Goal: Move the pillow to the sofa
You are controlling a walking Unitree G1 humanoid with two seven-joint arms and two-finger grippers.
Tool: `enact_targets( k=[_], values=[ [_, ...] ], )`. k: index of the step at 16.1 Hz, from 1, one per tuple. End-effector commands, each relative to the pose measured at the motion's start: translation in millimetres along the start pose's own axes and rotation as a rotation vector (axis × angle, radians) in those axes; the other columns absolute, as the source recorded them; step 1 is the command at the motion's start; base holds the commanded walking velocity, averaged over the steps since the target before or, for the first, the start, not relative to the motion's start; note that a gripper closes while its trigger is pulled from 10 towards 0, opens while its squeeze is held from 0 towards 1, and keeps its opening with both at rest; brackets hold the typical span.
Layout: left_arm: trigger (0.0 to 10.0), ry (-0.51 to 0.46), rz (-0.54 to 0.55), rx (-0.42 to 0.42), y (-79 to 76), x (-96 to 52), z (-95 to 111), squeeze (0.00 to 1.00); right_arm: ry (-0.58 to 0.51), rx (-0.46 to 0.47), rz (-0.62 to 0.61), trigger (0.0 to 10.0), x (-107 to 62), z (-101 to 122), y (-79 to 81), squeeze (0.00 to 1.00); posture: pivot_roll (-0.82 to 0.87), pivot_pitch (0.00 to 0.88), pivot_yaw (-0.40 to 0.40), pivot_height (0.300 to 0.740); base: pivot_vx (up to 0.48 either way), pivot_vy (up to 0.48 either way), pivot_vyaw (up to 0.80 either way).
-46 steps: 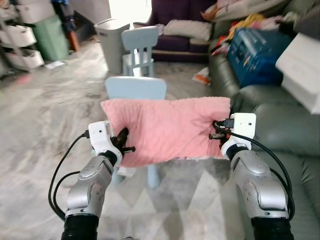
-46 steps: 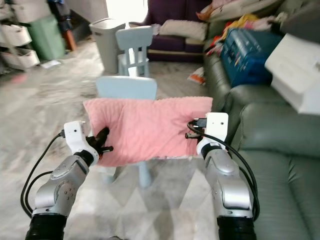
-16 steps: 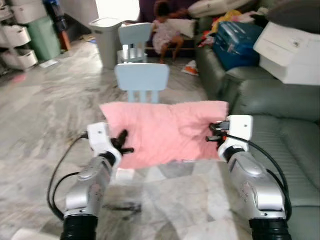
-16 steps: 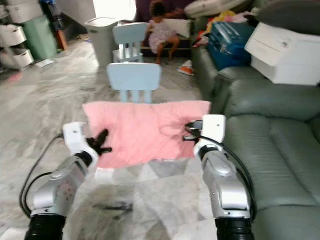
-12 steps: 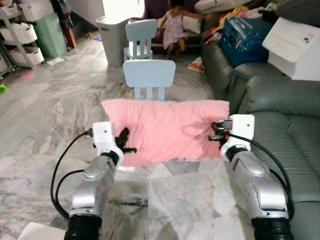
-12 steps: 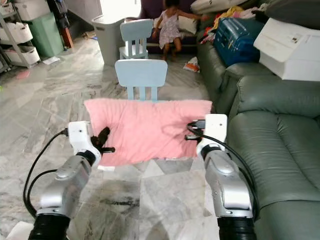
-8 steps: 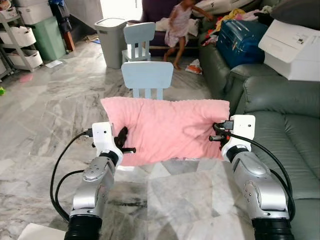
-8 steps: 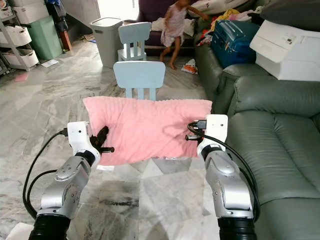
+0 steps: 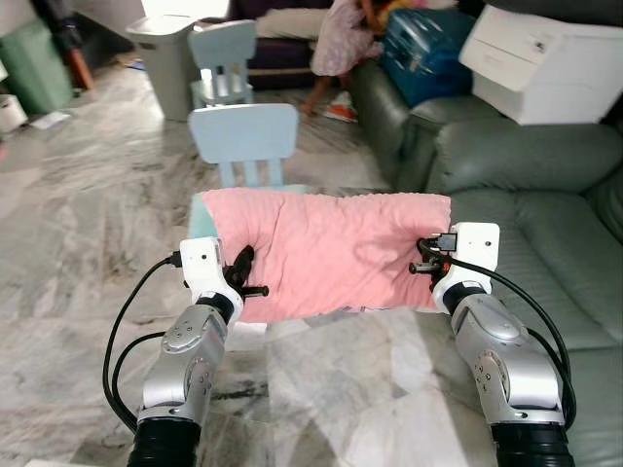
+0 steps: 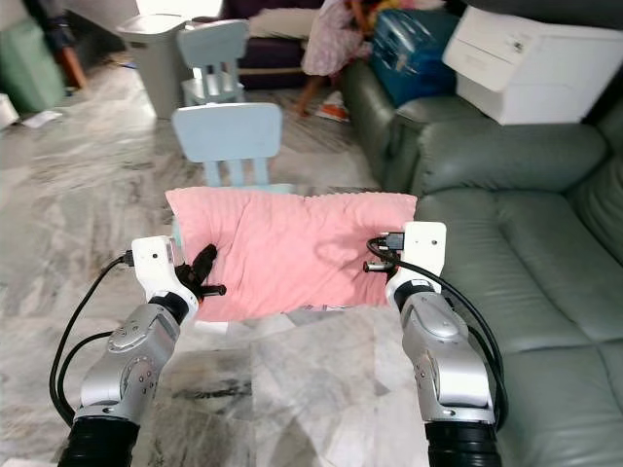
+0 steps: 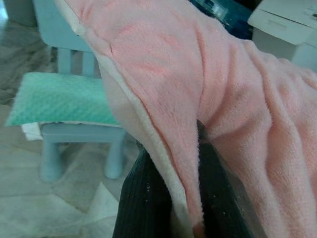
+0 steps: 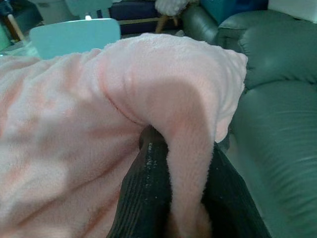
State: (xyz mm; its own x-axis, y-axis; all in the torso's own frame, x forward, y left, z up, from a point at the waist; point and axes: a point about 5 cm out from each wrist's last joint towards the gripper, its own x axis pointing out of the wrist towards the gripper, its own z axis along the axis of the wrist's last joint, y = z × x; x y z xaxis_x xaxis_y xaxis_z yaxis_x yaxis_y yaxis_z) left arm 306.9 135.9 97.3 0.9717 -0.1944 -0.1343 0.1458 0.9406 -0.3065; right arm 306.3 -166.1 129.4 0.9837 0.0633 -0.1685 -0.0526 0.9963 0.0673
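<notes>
Pillow (image 9: pixel 326 251): pink, plush; held off the floor between the two grippers, stretched flat, in front of the chair (image 9: pixel 243 136) and just left of the sofa (image 9: pixel 545 243). Not yet on the sofa.
Risk, slip: only a thin fold of fabric is pinched at each end; a pull apart or a quick turn is judged likely to draw the fold out and drop the pillow on the floor (image 9: pixel 88 224).
Risk, snag: the lower edge hangs near the chair and its green cushion (image 11: pixel 59 101); catching is possible during a swing to the right.
Risk, person: a person (image 9: pixel 346 39) is seen by the far sofa end; a wide swing is to be avoided.
Left gripper (image 9: pixel 243 282): fingers (image 11: pixel 148 198) closed tight on the pillow's left edge, fabric clamped between them.
Right gripper (image 9: pixel 421 265): fingers (image 12: pixel 148 198) closed on a fold at the pillow's right edge, near the sofa seat.
</notes>
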Motion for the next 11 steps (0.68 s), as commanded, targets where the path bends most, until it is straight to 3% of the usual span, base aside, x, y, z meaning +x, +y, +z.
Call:
enact_targets(
  k=[1, 4, 11],
  values=[
    [10.0, -0.016, -0.009, -0.005, 0.9, -1.2, 4.7, 0.00, -0.024, -0.003, 0.003, 10.0, -0.8, 7.1, 0.7, 0.00, -0.17, 0.000, 0.017, 0.740, 0.000, 0.000, -0.79],
    [10.0, -0.012, -0.013, -0.007, 0.7, -1.6, 3.8, 0.00, -0.024, -0.005, 0.004, 10.0, -1.1, 7.1, 0.7, 0.00, -0.17, 0.000, 0.018, 0.740, 0.164, 0.000, -0.79],
    [10.0, -0.006, -0.019, -0.021, -0.1, -1.9, 2.1, 0.00, -0.035, -0.016, 0.011, 10.0, -0.4, 9.1, 0.3, 0.00, -0.17, 0.000, 0.013, 0.740, 0.333, 0.000, 0.00]
  ],
)
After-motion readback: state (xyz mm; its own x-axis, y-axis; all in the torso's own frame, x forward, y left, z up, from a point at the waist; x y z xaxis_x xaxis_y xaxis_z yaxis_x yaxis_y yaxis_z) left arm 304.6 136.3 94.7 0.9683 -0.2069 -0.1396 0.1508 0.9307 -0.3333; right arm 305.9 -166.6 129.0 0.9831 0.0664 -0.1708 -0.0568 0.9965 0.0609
